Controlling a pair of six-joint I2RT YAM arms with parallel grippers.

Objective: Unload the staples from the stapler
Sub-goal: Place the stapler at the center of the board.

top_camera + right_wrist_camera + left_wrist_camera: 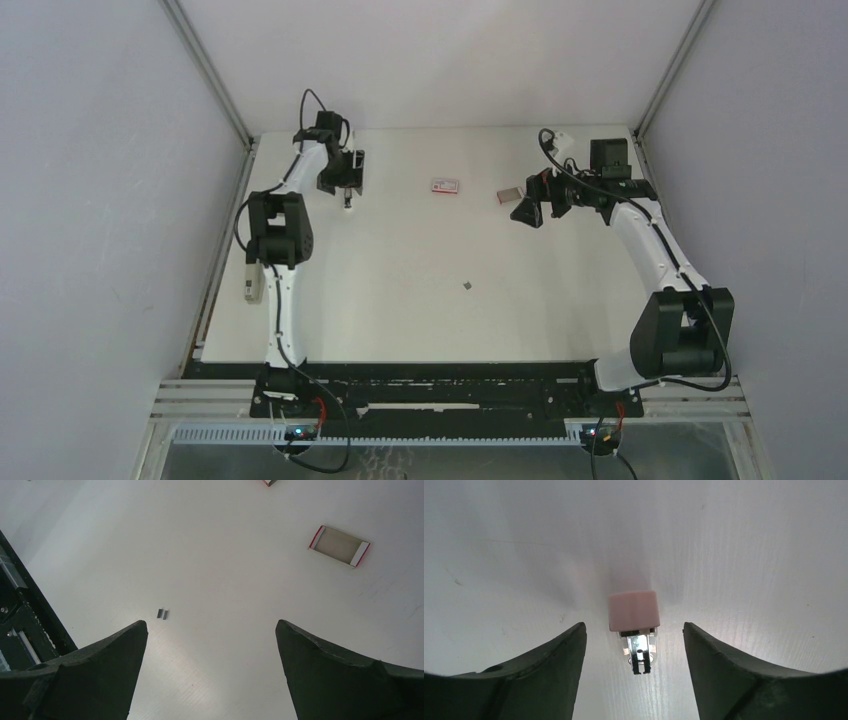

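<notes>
On a white tabletop [400, 300], a small pale-pink plastic stapler [633, 610] lies near the far left corner, its bright metal channel [640, 652] pointing back toward the wrist camera. The left gripper [634, 626] hangs over it with its dark fingers [549, 680] spread to either side, released and clear of the pink body. The staples [162, 614], two tiny grey metal blocks lying side by side, rest on the bare surface near the middle of the table, well apart from the stapler and nearer the front edge than the boxes. A small flat red-and-white box [445, 186] sits at the far centre, and just to its right lies an open shallow cardboard tray with red-and-white ends [339, 546]. The right gripper [211, 622] hovers beside that tray, above the table, with its jaws spread wide and nothing between them; the staples show just beyond its left fingertip in the right wrist view.
</notes>
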